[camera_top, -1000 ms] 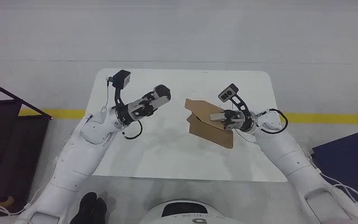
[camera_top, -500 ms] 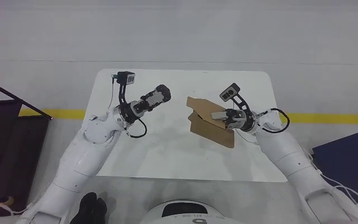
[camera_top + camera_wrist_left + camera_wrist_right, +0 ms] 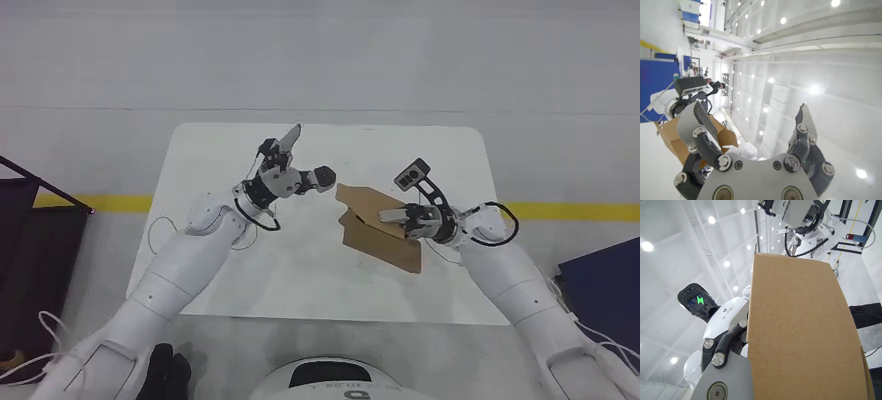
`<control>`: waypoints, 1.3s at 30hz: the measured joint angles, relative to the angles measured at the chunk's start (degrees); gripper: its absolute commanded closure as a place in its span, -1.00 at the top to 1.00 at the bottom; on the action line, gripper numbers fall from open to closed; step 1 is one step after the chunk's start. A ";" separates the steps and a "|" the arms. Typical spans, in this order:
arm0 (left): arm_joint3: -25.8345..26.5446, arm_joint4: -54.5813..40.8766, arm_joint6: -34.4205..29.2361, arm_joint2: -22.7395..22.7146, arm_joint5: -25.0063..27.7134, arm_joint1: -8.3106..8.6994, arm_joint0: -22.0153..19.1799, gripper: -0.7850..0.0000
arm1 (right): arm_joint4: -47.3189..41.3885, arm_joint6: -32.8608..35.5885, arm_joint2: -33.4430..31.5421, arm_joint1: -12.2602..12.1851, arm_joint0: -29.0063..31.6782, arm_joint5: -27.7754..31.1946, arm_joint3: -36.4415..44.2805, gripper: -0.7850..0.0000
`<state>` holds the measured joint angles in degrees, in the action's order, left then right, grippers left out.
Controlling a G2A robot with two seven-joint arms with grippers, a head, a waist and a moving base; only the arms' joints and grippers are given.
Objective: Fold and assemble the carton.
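Carton (image 3: 378, 228): one piece of brown cardboard, partly opened out with panels standing at angles and flaps at the end, lying over the white worktop (image 3: 300, 270). Whether its lower edge rests on the worktop or is lifted off it cannot be told. Its long axis runs on a slant, from the corner nearest the left hand (image 3: 325, 179) back past the right hand (image 3: 392, 213) toward the robot's side.

There are two hands and one of them carries the carton. The right hand pinches it along the edge on its own side. In the right wrist view the cardboard panel (image 3: 798, 323) rises straight out of the grip, with one finger (image 3: 726, 340) showing beside it.

The left hand (image 3: 751, 113) is spread wide and holds nothing, its ribbed fingers (image 3: 702, 121) well apart. The carton (image 3: 674, 132) lies just beyond and to one side of those fingertips, near but apart from them.

The free corner and flap point at the left hand, so that hand is the nearer one to the loose cardboard. The coming move probably turns on closing this short gap, with the open left hand taking the flap while the right hand steadies the body.
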<state>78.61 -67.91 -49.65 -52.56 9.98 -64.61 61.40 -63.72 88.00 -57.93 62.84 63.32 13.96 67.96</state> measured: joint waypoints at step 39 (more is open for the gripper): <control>7.22 -3.69 -5.28 -5.47 -11.20 -2.03 6.73 1.00 | 0.63 0.00 -0.05 1.17 -0.58 -2.74 -1.54 -1.00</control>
<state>85.83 -71.60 -54.93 -58.04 -1.22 -66.64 68.13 -63.09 88.00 -57.98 64.02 62.75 11.22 66.42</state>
